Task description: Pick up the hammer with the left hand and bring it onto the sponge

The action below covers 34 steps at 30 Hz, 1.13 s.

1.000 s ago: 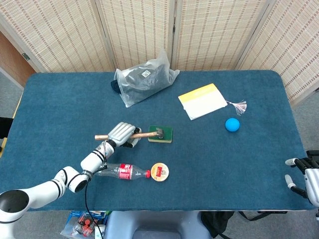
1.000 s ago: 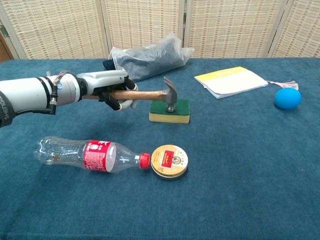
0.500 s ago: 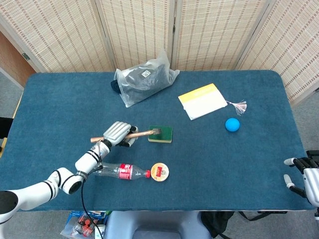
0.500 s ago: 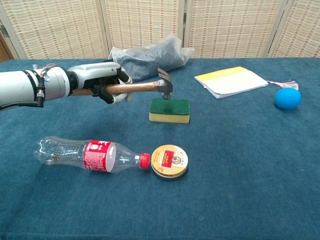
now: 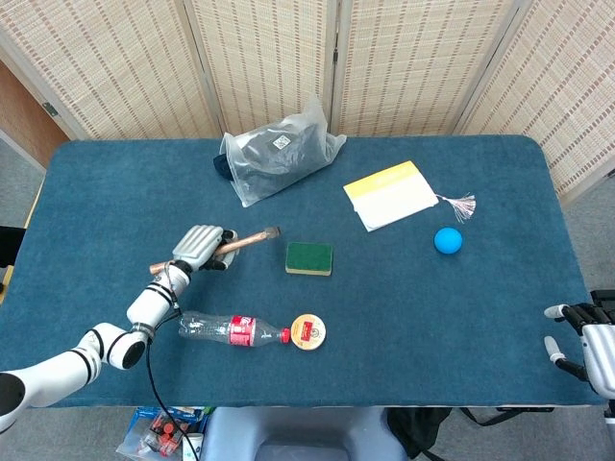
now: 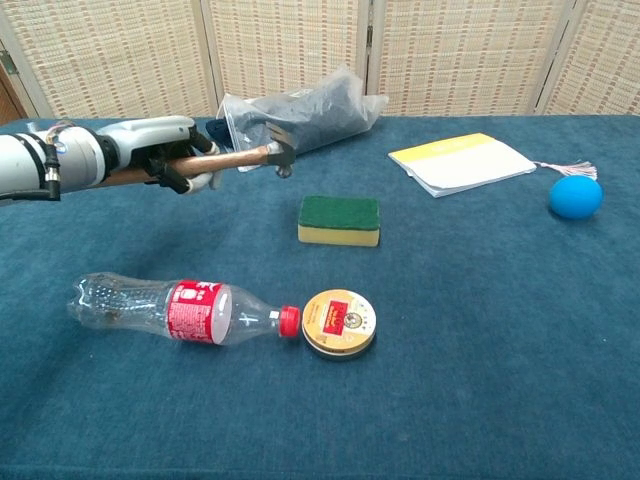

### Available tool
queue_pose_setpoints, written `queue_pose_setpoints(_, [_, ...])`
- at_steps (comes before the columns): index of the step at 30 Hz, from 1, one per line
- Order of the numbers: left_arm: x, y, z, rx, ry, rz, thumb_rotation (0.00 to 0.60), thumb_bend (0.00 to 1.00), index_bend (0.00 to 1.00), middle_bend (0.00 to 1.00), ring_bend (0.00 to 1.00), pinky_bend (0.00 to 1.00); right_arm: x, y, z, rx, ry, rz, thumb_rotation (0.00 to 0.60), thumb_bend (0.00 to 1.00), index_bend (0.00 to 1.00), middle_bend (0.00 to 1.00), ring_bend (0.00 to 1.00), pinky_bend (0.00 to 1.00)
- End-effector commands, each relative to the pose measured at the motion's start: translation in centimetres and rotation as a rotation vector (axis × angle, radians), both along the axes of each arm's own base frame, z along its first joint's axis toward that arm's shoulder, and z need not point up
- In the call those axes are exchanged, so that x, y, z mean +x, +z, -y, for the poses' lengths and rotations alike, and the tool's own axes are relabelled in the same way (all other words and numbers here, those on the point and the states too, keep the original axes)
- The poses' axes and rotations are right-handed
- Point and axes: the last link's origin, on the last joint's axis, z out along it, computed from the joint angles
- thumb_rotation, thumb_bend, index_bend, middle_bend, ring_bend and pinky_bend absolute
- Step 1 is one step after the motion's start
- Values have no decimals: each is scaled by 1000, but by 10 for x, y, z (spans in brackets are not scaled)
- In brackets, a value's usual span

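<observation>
A: Hammer (image 6: 228,159) first — where does it sit?

B: In the air, off the tabletop (image 5: 432,317). The left robot hand (image 5: 200,247) has its fingers wrapped round the copper-coloured handle, partway along it, so the butt pokes out behind the hand and the metal head points toward the middle of the table. In the chest view the head hangs in front of the plastic bag (image 6: 300,115).

A: And the sponge (image 6: 340,220)?

B: Flat on the cloth, green side up, yellow edge facing the chest camera. The hammer head is to the left of it and apart from it — nothing touches the sponge. Judging from that gap, the hammer is not resting on its target now.

A: Why hold it by the handle like that?

B: Likely so the heavy head leads and can be lowered onto the green face while the fingers stay clear of it.

A: What lies around?

B: A clear bottle (image 6: 170,308) with a red label lies on its side nearer the robot, its cap beside a round tin (image 6: 339,322). Further right are a yellow-edged notebook (image 5: 391,195) and a blue ball (image 5: 448,240).

A: The right robot hand (image 5: 583,346)?

B: At the table's right edge in the head view, holding nothing, fingers apart.
</observation>
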Motion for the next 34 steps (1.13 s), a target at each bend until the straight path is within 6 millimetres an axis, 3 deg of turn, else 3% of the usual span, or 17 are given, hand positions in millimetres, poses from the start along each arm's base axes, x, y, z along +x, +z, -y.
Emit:
queue_pose_setpoints(1, [-11,1,1,-14,50,-15,600,439,431,619,613,814,1,0,0,0,3,0,600,347,370,431,286,295])
queue_pose_setpoints(3, [-13,1,4,-30,64,-8,600,319,267,444,416,620,1,0,0,-1,5,-1,600,347,370,431,286,295])
queue_pose_setpoints(6, [-13,6,7,-27,73,27,600,220,25,117,120,232,2,1,-1,-2,8,-1,600,347,369,431,286,295])
queue_pose_setpoints(9, [-12,14,10,24,58,70,600,180,0,0,1,32,2,1,-1,-4,10,0,600,347,370,431,286,295])
queue_pose_setpoints(15, [-22,40,21,89,88,120,600,176,0,0,0,15,2,2,-3,-8,13,4,600,347,370,431,286,295])
queue_pose_setpoints(22, [-57,84,51,175,160,31,600,176,0,0,0,16,-2,4,-3,-7,10,9,600,347,370,431,286,295])
queue_pose_setpoints(27, [-80,110,86,289,178,-54,600,176,0,0,0,16,-4,3,2,6,6,10,600,347,370,431,286,295])
queue_pose_setpoints(34, [-104,137,149,444,178,-134,600,176,0,0,0,12,-2,-1,10,25,18,14,600,347,370,431,286,295])
